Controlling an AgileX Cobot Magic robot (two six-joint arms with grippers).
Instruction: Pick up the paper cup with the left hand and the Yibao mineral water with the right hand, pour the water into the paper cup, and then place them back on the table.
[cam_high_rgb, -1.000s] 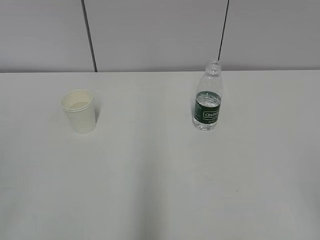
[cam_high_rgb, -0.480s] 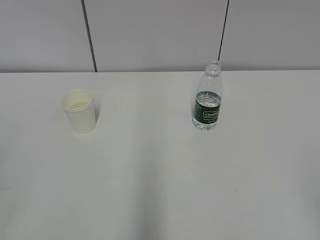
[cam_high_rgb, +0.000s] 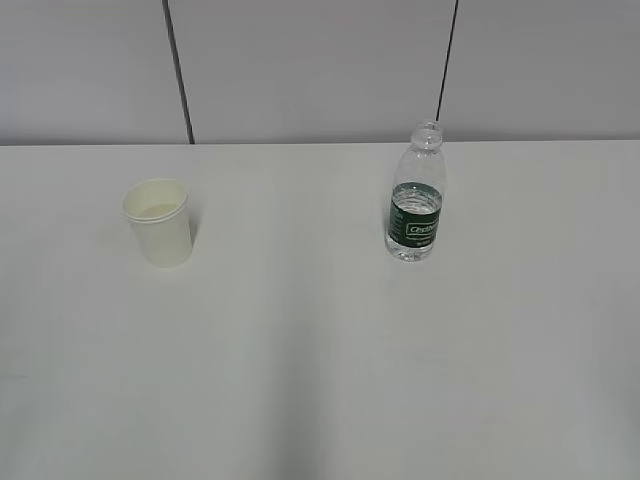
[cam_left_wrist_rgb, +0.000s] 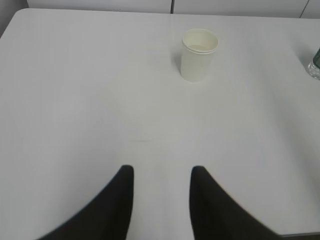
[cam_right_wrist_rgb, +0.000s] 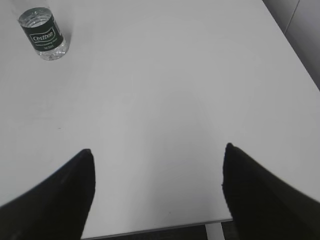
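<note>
Cup and bottle stand upright, well apart, toward the table's far edge: paper cup left, Yibao mineral water right, each facing its own arm. Left hand hovers part open and right hand spread, both empty, near the front edge.

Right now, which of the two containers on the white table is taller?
The clear plastic water bottle with the dark green label; its open neck rises well above the short white paper cup standing to its left.
</note>
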